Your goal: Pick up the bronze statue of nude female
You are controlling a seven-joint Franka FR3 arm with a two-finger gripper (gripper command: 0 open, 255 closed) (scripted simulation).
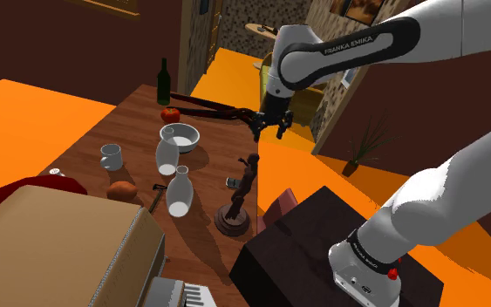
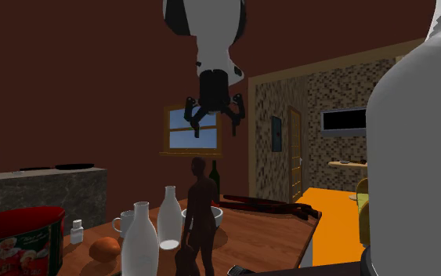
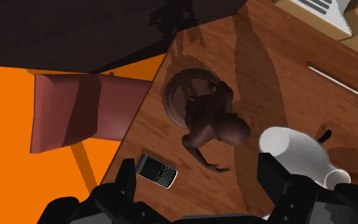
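The dark brown statue of a nude woman (image 1: 242, 190) stands upright on a round base near the wooden table's edge. In the second exterior view the statue (image 2: 200, 213) rises beside two white vases. From the wrist view I look down on the statue's head and shoulders (image 3: 214, 119). My black gripper (image 1: 269, 127) hangs open in the air well above the statue, holding nothing. The gripper (image 2: 214, 119) shows its two fingers (image 2: 192, 116) spread apart. In the wrist view the fingers (image 3: 128, 184) stand wide on either side below the statue.
Two white vases (image 1: 177, 192) (image 1: 167, 153), a white bowl (image 1: 180, 136), a mug (image 1: 111, 156), an orange (image 1: 122, 189), an apple (image 1: 171, 114) and a dark bottle (image 1: 164, 83) share the table (image 1: 95, 131). A black phone (image 3: 156, 171) lies near the statue. A red chair (image 3: 82, 111) stands beside the table edge.
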